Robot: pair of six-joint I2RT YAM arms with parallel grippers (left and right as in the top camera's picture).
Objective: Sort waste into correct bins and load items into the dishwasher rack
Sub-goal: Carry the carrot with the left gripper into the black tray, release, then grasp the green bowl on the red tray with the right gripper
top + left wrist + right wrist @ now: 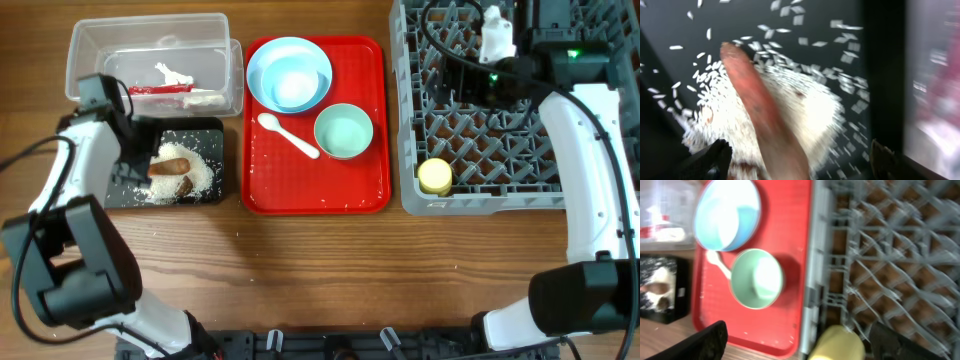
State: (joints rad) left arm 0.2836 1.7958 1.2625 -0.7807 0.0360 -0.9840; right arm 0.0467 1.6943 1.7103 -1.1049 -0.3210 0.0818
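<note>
On our left gripper [800, 159] the fingers are spread and nothing is pinched. It sits low over the black tray [213, 130], one fingertip on either side of the orange carrot-like piece [760, 110]. We can't tell whether either tip touches it. That piece lies slanted across a heap of white rice grains [810, 105], with more grains scattered loose on the tray floor. Overhead we see a small brown lump [186, 187] just beside it, on the same heap.

Behind the black tray, touching or nearly so, is the clear tub [88, 40]. The red snack wrapper [160, 89] and white scraps [172, 73] lie inside it.

On our right gripper [807, 342] the fingers are wide apart and empty. It hangs above the left part of the dishwasher rack [410, 130], its camera looking down past the rack's edge. The small yellow cup [837, 342] sits among the pegs in the rack's near-left corner, below the spread fingers. We can't tell how close it is.

Between the bins and the rack lies the red serving tray [300, 190]. At its far end the pale blue bowl [292, 85] appears nested on the pale blue plate [256, 60]. The pale mint-green bowl [343, 132] stands upright nearer the right edge. The white spoon [288, 135] lies flat between the two bowls. All of this is on the wooden table [320, 270].
</note>
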